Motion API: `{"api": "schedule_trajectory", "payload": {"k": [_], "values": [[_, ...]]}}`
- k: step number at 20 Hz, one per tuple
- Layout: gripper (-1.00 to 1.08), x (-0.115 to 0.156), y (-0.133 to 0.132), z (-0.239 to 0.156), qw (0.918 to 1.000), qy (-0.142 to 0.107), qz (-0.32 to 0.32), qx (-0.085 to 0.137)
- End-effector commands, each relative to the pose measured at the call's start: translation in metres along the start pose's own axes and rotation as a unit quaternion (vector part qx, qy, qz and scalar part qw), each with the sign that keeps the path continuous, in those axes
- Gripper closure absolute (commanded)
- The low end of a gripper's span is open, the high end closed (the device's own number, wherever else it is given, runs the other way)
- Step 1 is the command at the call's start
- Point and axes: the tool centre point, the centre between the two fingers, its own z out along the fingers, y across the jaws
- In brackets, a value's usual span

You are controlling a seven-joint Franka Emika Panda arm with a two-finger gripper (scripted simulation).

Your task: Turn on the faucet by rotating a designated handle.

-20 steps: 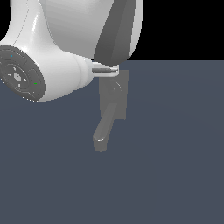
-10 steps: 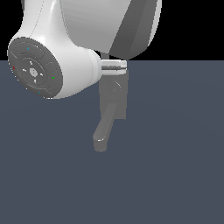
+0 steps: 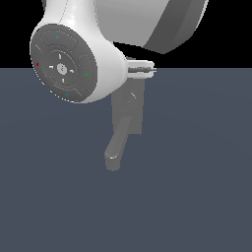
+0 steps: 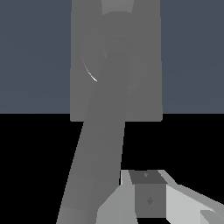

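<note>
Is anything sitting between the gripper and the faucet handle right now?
Nothing visible does. In the wrist view the gripper sits beside the long grey bar running from the faucet, with only empty background around. Which bar is the handle is unclear.

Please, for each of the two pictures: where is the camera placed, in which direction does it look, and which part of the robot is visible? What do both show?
Exterior view: off the arm, facing the faucet across the dark floor; the large white arm joint fills the upper part, hiding the faucet's top.
Wrist view: on the wrist, looking along the tool at the back plate, hub and a long grey bar; two pale fingers show.
Shared: the grey faucet.
</note>
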Motion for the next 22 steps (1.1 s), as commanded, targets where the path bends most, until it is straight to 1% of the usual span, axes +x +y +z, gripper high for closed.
{"api": "schedule_trajectory", "payload": {"k": [1, 18, 19, 20, 22], "values": [[1.08, -0.003, -0.005, 0.001, 1.0000, -0.004, -0.001, 0.001], [1.08, -0.001, -0.083, 0.009, 0.9997, -0.021, 0.006, 0.015], [1.08, -0.001, -0.083, 0.009, 0.9997, -0.021, 0.006, 0.015], [1.08, 0.013, -0.072, -0.001, 0.9981, -0.003, 0.039, 0.048], [1.08, 0.015, -0.076, -0.001, 0.9982, -0.003, 0.038, 0.047]]}}
